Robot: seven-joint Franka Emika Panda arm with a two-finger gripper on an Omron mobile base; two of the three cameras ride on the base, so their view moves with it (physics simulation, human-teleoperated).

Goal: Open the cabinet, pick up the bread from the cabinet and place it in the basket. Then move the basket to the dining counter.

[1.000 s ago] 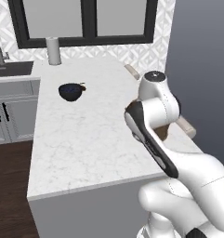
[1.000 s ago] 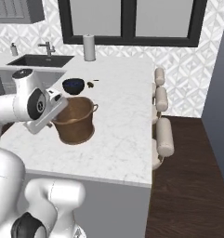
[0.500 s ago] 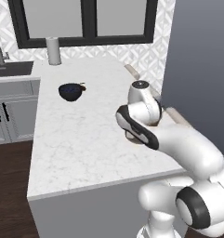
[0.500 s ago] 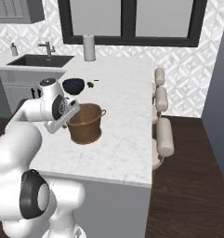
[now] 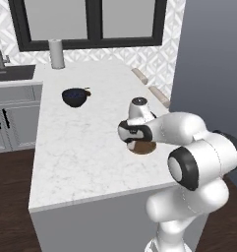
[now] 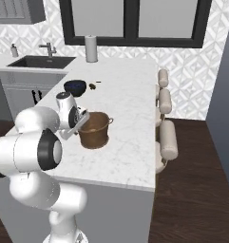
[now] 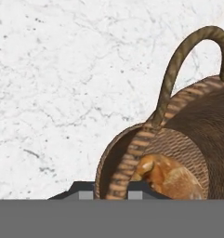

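Glossy white rounded arm (image 5: 189, 133) with dark joints.

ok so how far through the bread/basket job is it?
Done: the bread lies inside the basket. In hand: the gripper is shut on the basket's rim, and the basket stands on the dining counter, by the stools. Left: open the gripper and pull the arm clear, if this spot is the intended one.

No readable text, label, brand or number appears on anything.
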